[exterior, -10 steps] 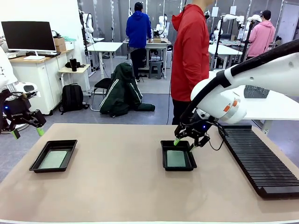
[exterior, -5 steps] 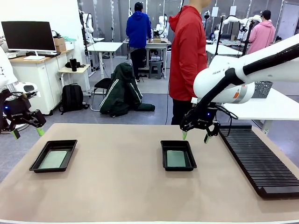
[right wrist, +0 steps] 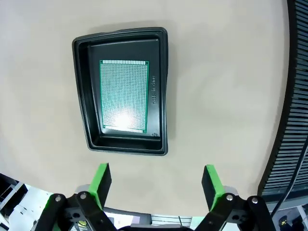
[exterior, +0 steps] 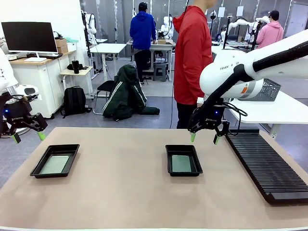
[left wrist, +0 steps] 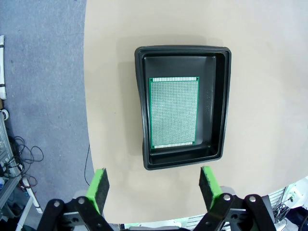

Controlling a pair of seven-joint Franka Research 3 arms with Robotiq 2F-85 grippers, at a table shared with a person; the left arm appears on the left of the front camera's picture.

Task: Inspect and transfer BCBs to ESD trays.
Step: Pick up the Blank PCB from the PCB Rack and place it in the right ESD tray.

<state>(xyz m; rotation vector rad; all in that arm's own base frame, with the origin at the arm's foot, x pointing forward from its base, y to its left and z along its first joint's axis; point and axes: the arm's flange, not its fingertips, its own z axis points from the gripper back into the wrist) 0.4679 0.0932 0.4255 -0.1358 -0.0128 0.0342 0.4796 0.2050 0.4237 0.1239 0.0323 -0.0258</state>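
Two black ESD trays lie on the tan table. The left tray [exterior: 55, 160] [left wrist: 219, 101] holds a green BCB [exterior: 54, 164] [left wrist: 173, 113] flat inside it. The middle tray [exterior: 183, 160] [right wrist: 161, 86] holds another BCB [exterior: 182, 163] [right wrist: 124, 95] in the same way. My left gripper [exterior: 27, 136] [left wrist: 154, 185] hangs open off the table's left edge, above and short of its tray, holding nothing. My right gripper [exterior: 205, 138] [right wrist: 156, 183] is open and empty, raised above the table just behind and right of the middle tray.
A long black ribbed rack [exterior: 267, 163] [right wrist: 293, 96] runs along the table's right side. A person in a red hoodie [exterior: 194, 53] stands at the far edge behind the middle tray. A grey mesh basket [exterior: 265, 90] sits on a side table.
My right gripper has lifted up from the middle tray's far rim and drifted back and to the right, open throughout. The left arm has held still.
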